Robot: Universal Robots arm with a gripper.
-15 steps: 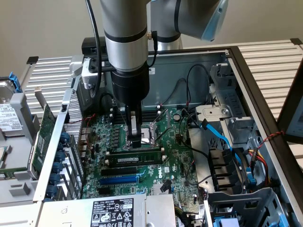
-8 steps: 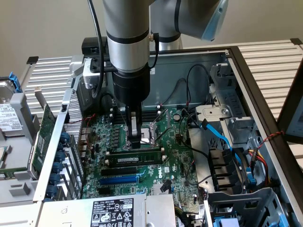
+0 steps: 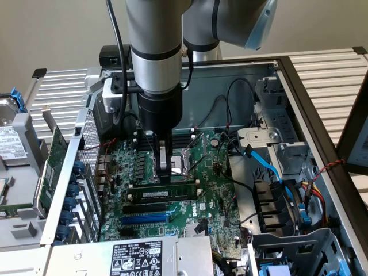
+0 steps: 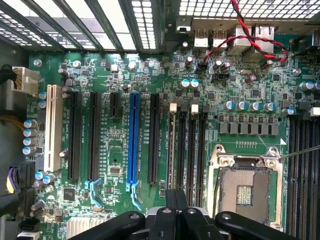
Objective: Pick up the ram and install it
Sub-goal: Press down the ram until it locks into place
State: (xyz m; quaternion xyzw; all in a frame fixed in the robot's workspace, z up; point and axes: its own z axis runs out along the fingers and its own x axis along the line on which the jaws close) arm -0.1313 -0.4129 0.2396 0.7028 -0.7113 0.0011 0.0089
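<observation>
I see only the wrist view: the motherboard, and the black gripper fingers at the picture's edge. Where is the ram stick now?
Observer: In the exterior view the ram stands on its edge among the memory slots, directly under the gripper.
Operator: Do the fingers touch it?
Observer: The gripper is shut and its tips meet the ram's top edge near the middle. I cannot tell whether they pinch it or only press on it.
Operator: Is any cable close to the arm?
Observer: A blue cable runs over the metal bay on the exterior view's right, apart from the arm.
</observation>
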